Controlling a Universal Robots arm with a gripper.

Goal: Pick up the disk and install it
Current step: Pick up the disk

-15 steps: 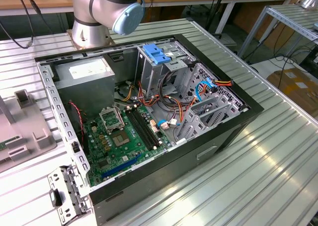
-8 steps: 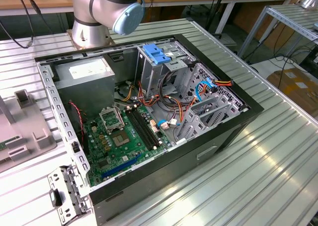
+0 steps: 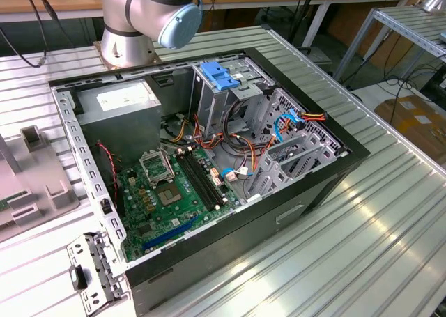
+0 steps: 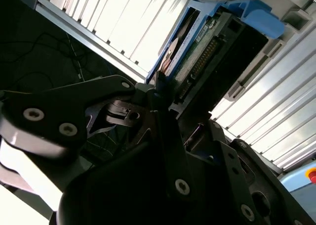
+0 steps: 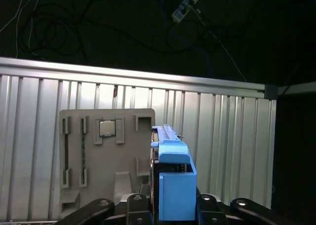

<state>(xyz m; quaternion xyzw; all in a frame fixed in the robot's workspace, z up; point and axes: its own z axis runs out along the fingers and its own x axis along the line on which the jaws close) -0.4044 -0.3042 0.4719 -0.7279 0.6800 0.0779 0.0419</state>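
Step judged: grasp made, install not yet done. Gripper [image 5: 173, 203] clamped on disk [image 5: 175, 185], edge-on, beside grey fixture [image 5: 106, 156]. Install calls for lining blue rails with drive cage [image 3: 237, 97], exterior view upper centre.

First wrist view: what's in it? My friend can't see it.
The gripper holds the disk, which is blue-edged and standing on edge. Beyond it lies a ribbed metal table with a grey tray carrying a small chip.
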